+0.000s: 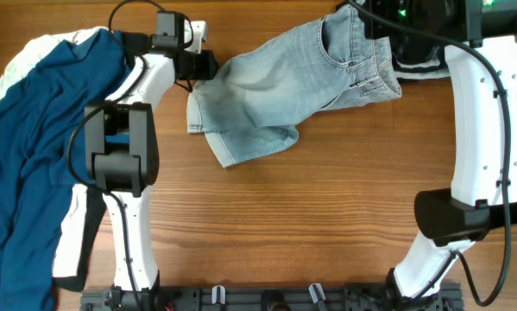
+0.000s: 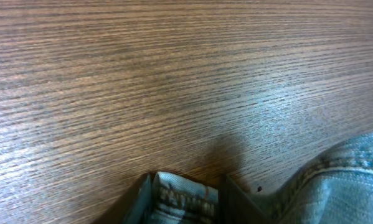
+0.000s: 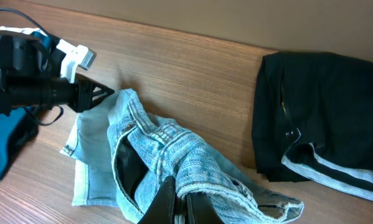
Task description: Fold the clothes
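The pale-blue denim shorts (image 1: 284, 82) hang from my right gripper, their left end on the table. My left gripper (image 1: 204, 65) is closing on a cuffed hem of the shorts (image 2: 183, 199) at their left end. My right gripper (image 1: 381, 26) is shut on the waistband (image 3: 202, 165) at their right end, the fabric bunched over the fingers (image 3: 185, 208). A navy garment (image 1: 42, 138) over a white one (image 1: 21, 60) lies at the far left. Black shorts with white trim (image 3: 317, 124) lie at the back right.
The wooden table (image 1: 310, 216) stretches in front of the shorts. My left arm's column (image 1: 120, 164) stands beside the navy garment. My right arm (image 1: 482, 112) reaches along the right edge. A rail (image 1: 267, 298) runs along the front edge.
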`<action>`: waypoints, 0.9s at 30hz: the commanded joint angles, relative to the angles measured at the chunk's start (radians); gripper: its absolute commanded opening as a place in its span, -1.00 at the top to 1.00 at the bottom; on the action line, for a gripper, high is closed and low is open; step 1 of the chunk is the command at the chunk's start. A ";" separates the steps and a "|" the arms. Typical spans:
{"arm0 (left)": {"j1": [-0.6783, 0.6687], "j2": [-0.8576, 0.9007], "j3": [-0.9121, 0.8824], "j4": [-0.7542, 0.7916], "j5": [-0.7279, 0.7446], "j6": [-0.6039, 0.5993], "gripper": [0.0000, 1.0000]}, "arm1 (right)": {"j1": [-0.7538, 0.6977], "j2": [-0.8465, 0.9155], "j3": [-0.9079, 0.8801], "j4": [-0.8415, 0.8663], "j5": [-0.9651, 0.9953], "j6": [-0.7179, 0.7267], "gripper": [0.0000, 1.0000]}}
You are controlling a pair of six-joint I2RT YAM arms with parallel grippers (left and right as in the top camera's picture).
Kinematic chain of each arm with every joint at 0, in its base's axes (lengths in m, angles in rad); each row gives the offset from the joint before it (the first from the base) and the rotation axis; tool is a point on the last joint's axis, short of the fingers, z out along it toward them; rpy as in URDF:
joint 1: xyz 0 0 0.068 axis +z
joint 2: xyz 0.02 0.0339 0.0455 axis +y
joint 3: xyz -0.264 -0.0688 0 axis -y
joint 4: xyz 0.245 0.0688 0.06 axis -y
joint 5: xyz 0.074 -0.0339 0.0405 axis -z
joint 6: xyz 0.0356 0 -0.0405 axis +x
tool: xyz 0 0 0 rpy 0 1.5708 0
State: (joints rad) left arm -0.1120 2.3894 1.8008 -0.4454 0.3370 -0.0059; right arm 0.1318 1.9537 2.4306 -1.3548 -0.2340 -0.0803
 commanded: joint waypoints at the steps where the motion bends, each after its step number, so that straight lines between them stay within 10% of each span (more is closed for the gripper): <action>1: -0.010 0.089 -0.042 -0.060 -0.121 -0.003 0.92 | 0.000 -0.012 0.030 0.003 0.010 -0.002 0.91; 18: 0.104 -0.610 0.029 -0.256 -0.307 -0.084 0.92 | -0.005 -0.024 0.032 0.036 0.009 0.006 0.92; 27: 0.103 -1.135 0.034 -0.282 -0.443 -0.077 0.92 | -0.081 -0.340 0.062 0.048 -0.063 0.035 0.92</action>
State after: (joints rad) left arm -0.0113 1.3712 1.8225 -0.7120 -0.0639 -0.0814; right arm 0.0498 1.7409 2.4477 -1.2964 -0.2699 -0.0532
